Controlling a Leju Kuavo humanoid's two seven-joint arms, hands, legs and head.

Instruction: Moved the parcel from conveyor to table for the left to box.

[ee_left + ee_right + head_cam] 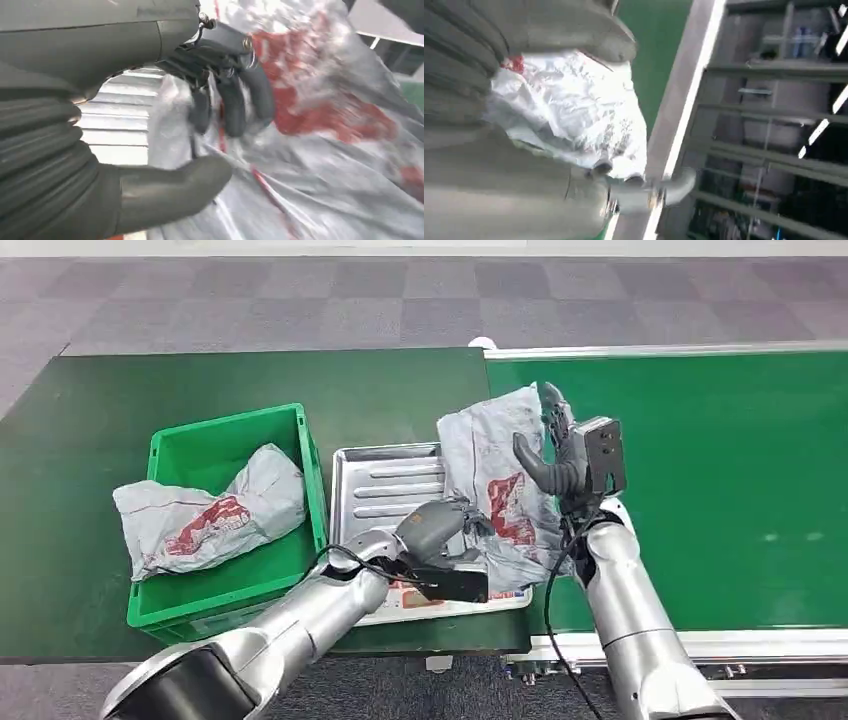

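I see the green crate (310, 455) holding one grey bag (205, 515). My left hand (560, 455) grips the parcel (490, 475) above the metal tray (385, 485); my right hand (440, 530) clutches its side edge, beside the conveyor (720, 470).

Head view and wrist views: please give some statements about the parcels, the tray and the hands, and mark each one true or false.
1. Both hands grip the same parcel. True: right hand, left hand.
2. The green crate holds no parcel. False: a second parcel lies in it, hanging over its rim.
3. The metal tray stands beside the crate. True.
4. The held parcel lies flat on the conveyor belt. False: it is held up above the tray.
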